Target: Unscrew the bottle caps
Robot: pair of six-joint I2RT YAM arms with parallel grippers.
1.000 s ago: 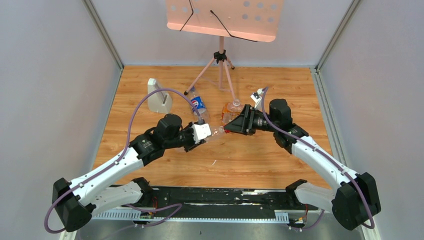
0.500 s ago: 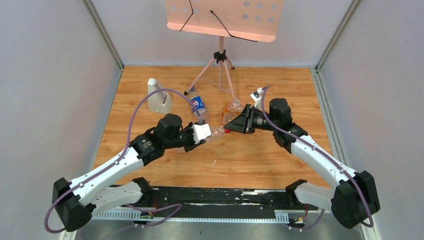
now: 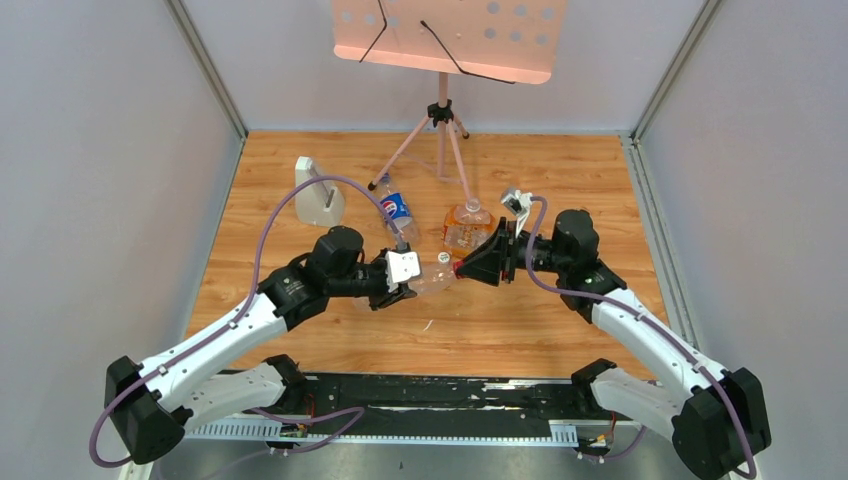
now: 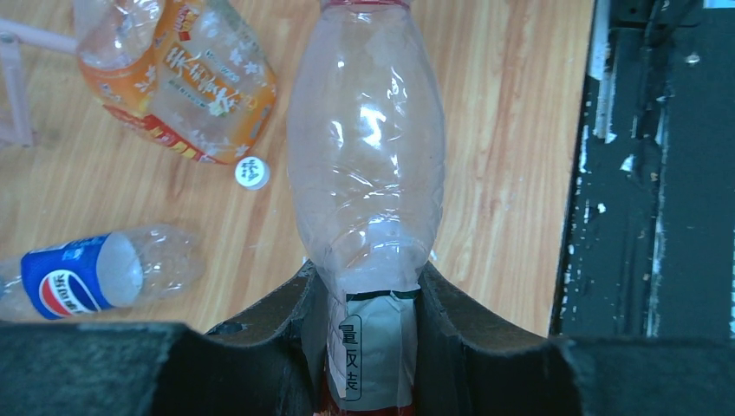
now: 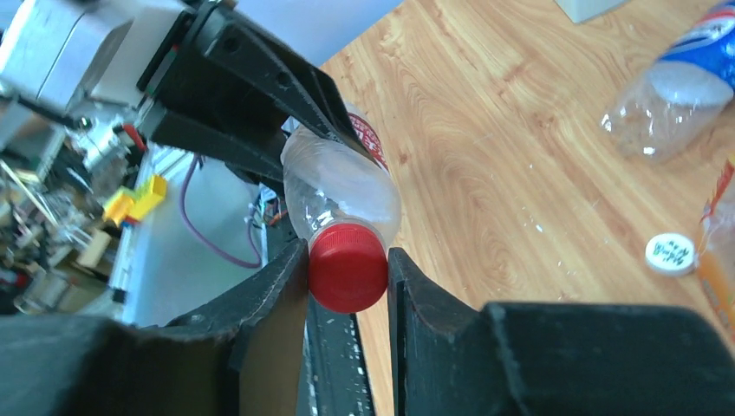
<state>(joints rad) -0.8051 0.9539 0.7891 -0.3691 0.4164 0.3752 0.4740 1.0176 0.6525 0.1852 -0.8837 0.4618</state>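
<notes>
As viewed from the left wrist, the left jaws were clenched on the clear plastic bottle with the red-white-green label (image 4: 367, 156), one jaw pressed to each side of the labelled part of its body. The bare, dented upper body stuck out ahead of the jaws, neck pointing away. Overhead view: this bottle was held clear of the wooden table (image 3: 520, 330), roughly level, bridging the gap between the two arms near the table's middle.

Right jaws: closed on the small round red plastic screw cap (image 5: 348, 270), a jaw touching it on either side. The cap sat on the held bottle's neck; whether the thread had loosened could not be told.

Loose on the table:
- small round white plastic screw cap (image 4: 251, 172), lying flat, printed top up, just beside the squat clear bottle with the orange label (image 4: 186, 82) but not touching it
- orange-labelled bottle just beyond the right jaws; on its side
- clear plastic bottle with the blue Pepsi label (image 3: 396, 210), on its side, left of the orange-labelled one and apart from it; cap end too small to make out

Also noted: pale grey upright block (image 3: 318, 192) at the far left of the table, and a pink perforated music stand (image 3: 448, 38) on a tripod at the far edge
</notes>
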